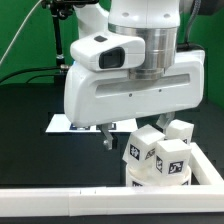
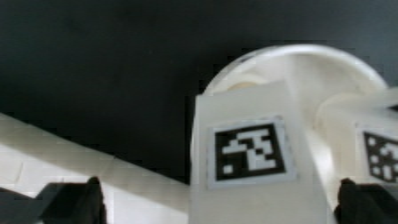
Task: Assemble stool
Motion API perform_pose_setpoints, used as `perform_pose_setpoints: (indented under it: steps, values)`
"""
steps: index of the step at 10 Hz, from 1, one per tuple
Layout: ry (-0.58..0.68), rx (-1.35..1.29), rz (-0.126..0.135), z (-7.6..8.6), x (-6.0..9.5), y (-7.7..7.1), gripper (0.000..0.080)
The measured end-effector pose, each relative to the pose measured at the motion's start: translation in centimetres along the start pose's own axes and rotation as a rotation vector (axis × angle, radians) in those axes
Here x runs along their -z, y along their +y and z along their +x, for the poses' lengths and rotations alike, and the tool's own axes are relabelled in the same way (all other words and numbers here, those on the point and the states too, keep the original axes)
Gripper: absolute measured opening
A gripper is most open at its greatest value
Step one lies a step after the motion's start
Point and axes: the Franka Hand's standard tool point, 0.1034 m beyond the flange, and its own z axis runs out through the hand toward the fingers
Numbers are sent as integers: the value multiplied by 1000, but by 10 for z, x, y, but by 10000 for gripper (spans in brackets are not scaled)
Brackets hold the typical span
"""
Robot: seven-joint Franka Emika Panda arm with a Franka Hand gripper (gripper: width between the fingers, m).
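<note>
The stool (image 1: 160, 160) stands upside down at the exterior view's lower right. Its round white seat (image 2: 302, 65) lies flat, and three short block legs with black-and-white tags point up from it. My gripper (image 1: 118, 136) hangs just above the nearest leg (image 1: 136, 152). In the wrist view that leg (image 2: 253, 150) fills the middle and stands between my two dark fingertips (image 2: 71, 203). My gripper (image 2: 217, 208) is open, with a clear gap on one side of the leg. A second leg's tag (image 2: 381, 152) shows at the edge.
A long white L-shaped bar (image 1: 60, 205) runs along the front of the table, and it also shows in the wrist view (image 2: 54, 150). The marker board (image 1: 70, 125) lies on the black table behind my gripper. A green backdrop stands behind.
</note>
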Motion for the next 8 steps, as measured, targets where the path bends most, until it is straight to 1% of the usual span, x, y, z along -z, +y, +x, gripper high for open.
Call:
perform_pose_setpoints:
  steps: [1, 2, 3, 4, 5, 6, 8]
  values:
    - [-1, -20, 2, 0, -1, -2, 649]
    - [-1, -23, 1, 0, -1, 0, 649]
    - [-1, -44, 2, 0, -1, 0, 628]
    - [-1, -80, 2, 0, -1, 0, 500]
    - [-1, -97, 2, 0, -1, 0, 500]
    - [-1, -183, 2, 0, -1, 0, 334]
    - [-2, -339, 2, -1, -1, 0, 336]
